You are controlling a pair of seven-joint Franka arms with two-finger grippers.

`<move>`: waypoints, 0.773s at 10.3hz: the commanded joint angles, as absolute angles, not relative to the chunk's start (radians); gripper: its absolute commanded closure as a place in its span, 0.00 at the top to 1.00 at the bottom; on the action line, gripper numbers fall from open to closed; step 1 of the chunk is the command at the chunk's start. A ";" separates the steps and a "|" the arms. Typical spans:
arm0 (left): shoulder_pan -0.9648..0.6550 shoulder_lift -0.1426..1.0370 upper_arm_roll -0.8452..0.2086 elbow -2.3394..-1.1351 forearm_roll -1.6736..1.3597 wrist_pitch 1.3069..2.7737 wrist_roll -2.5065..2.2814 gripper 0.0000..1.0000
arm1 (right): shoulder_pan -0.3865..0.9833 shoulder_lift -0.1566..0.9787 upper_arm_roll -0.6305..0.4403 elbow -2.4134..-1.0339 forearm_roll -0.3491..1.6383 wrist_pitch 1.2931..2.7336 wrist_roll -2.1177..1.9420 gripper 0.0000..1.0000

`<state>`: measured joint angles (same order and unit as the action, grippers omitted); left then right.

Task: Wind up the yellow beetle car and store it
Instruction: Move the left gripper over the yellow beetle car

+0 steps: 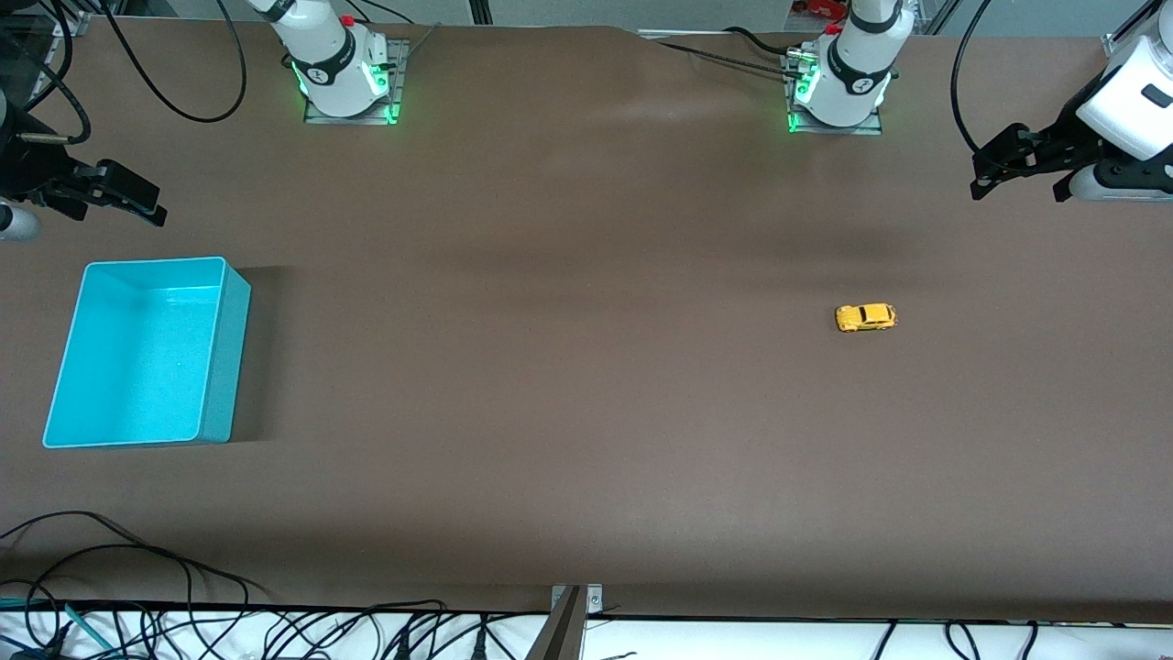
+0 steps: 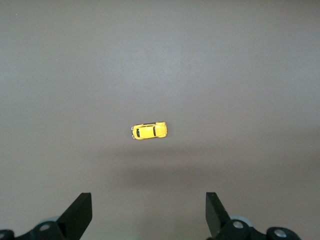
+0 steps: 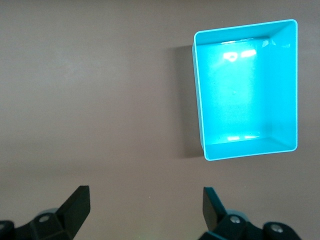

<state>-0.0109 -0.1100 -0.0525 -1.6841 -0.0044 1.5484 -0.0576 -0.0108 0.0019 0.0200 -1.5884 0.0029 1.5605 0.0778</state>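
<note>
Yellow beetle car (image 1: 865, 317) sits on its wheels on the brown table (image 1: 586, 412), toward the left arm's end and well apart from the cyan bin (image 1: 147, 353) at the right arm's end. It is tiny and bright yellow, with a rounded body, dark windows and small black wheels, lying side-on to the front camera. The left gripper (image 1: 1022, 170) hangs in the air with its jaws spread wide and holding nothing; in the left wrist view the car (image 2: 149, 131) shows ahead of the two fingertips (image 2: 80, 212), roughly centred between them but well short of them. The right gripper (image 1: 124, 197) waits with jaws equally wide and empty, close to the bin (image 3: 246, 90), whose inside looks bare. The likely trouble is the car's size and its free wheels: a descent that lands slightly off could nudge it so it rolls away, and fingers closing on the rounded shell could squeeze it out sideways. Winding it calls for wheel contact on the table, so a slack or crooked hold might let it skid or tip.
</note>
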 commanded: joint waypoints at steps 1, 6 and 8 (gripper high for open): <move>-0.009 -0.121 -0.052 -1.697 -0.021 1.545 -0.068 1.00 | -0.012 0.000 0.020 -1.575 0.014 1.555 0.089 1.00; -0.003 -0.094 -0.048 -1.831 -0.021 1.736 -0.061 1.00 | -0.012 0.000 0.020 -1.575 0.014 1.551 0.089 1.00; -0.003 -0.078 -0.048 -1.894 -0.021 1.830 -0.060 1.00 | -0.012 0.000 0.020 -1.575 0.014 1.552 0.089 1.00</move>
